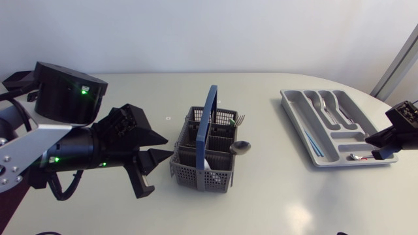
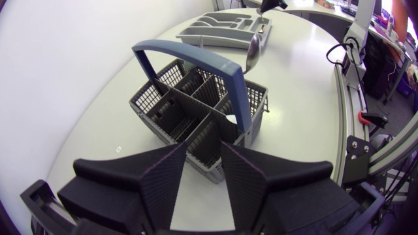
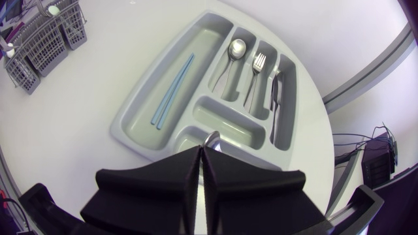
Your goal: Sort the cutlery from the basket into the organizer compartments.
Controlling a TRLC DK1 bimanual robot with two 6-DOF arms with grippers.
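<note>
Grey-white table (image 1: 274,196) carries everything, with open room around each thing. The left gripper (image 2: 202,147) hangs just short of the basket (image 1: 196,171), fingers partly open and nothing between them. It has no part in this step and is best kept off the blue handle (image 2: 189,55).

Well apart, at the other side, sits the organizer (image 3: 130,124). The right gripper (image 3: 202,151) hovers over its near end, fingers drawn to a narrow slit.

Of the cutlery, the chopsticks (image 3: 173,91), knife (image 3: 277,88), fork (image 3: 256,65) and spoon (image 3: 234,52) each lie in their own lanes. A large spoon (image 1: 241,147) leans out over the basket's rim, and a second fork (image 1: 239,119) stands near it; these are yet to be sorted.

Smallest is the teaspoon (image 3: 212,138), which the right fingers appear to pinch. Only its silver tip shows ahead of them, over the crosswise end slot (image 3: 186,138) and close to the divider beyond.

I judge the step in hand to be the release. To do it well:
- Come down until the teaspoon is below the slot's walls.
- Lay it along the slot, not across the divider.
- Part the fingers only a little.
- Lift straight up so nothing drags.

Whether it touches the slot's floor I cannot tell. Letting go from height risks a bounce into the neighbouring slot.
</note>
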